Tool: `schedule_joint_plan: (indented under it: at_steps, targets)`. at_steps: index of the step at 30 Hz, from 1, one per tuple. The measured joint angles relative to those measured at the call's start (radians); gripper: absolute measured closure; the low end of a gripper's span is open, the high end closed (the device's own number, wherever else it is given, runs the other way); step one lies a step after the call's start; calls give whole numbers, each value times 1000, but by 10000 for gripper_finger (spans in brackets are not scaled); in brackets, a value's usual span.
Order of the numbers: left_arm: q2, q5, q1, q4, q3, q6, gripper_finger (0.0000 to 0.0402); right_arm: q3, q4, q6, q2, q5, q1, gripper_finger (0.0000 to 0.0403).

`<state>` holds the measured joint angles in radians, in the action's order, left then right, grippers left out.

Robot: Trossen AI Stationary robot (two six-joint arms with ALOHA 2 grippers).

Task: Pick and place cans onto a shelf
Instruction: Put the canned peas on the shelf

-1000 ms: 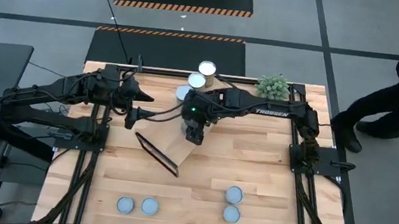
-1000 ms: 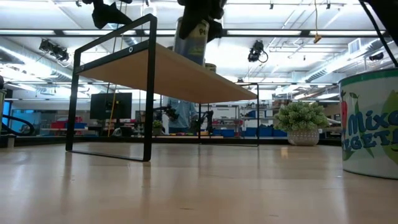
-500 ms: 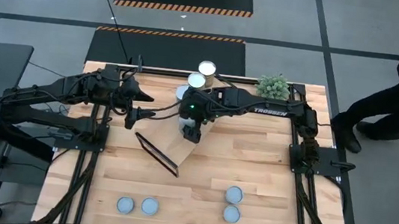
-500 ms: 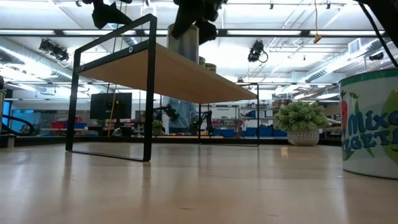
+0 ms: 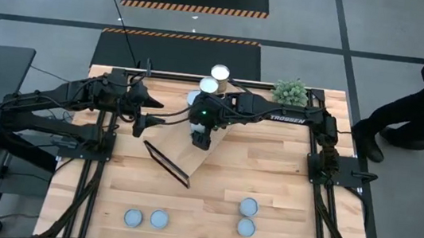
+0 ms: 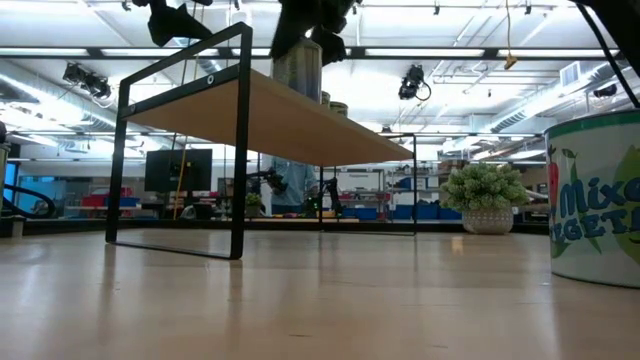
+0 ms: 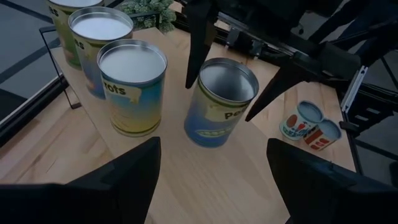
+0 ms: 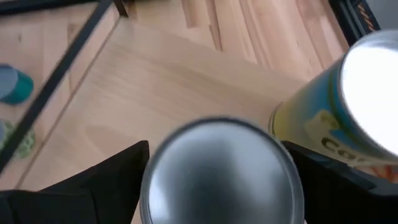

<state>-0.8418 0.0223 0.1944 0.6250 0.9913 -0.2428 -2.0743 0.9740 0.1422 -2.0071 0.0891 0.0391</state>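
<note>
Now: a can (image 7: 221, 102) is standing upright on the shelf (image 7: 211, 180), the right gripper (image 7: 233, 84) straddling it with fingers spread.

Being rigid metal with a smooth, likely slippery wall, it is probably best gripped across its round sides, mid-height. Three more cans are standing beside it; others are waiting on the table (image 5: 286, 171). The left gripper (image 5: 150, 122) is hovering nearby, fingers spread, empty.

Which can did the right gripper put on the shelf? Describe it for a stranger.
Find the shelf in the middle of the table. Four cans stand in a row along it; take the can between the open fingers of the right gripper, last in that row.
</note>
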Motion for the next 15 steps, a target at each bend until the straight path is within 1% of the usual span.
schedule_joint_plan:
  at_steps: [4,8,11,15]
  targets:
    - [0,0,0,0,0,0,102,-8,-26,26,0,3,-4,35]
    - [0,0,0,0,0,0,102,-8,-28,52,0,63,-21,34]
    - [0,0,0,0,0,0,102,-8,-29,23,7,62,-31,34]
    - [0,0,0,0,0,0,102,-53,-22,14,15,52,-32,35]
